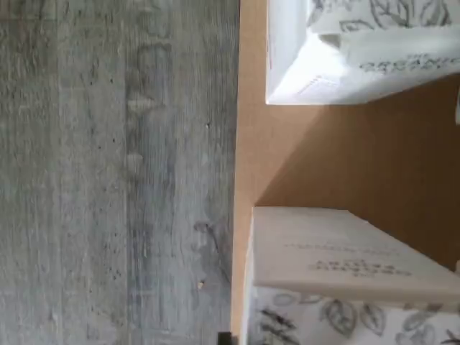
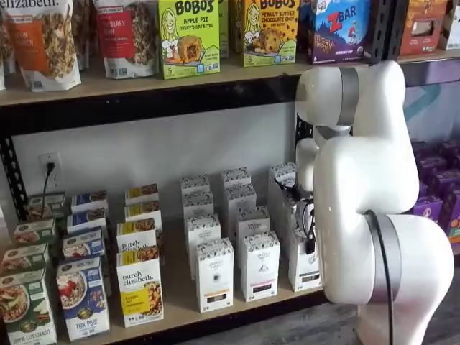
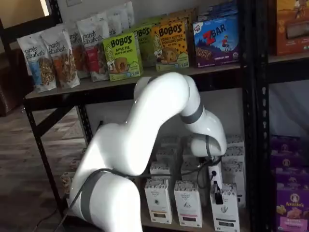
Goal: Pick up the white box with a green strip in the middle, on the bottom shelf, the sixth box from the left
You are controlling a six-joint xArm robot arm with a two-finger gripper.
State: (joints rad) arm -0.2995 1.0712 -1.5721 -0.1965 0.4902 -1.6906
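The gripper (image 3: 218, 189) hangs over the white box (image 3: 225, 209) at the bottom shelf (image 2: 237, 305)'s front right end — finger opening unclear. Likely light, crushable card, best gripped across its narrow sides.

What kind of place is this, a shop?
Probably a mock grocery aisle or store-like lab: black metal rack stocked with Bobo's bars, rows of identical white cartons on the bottom shelf, and a white robot arm reaching in.
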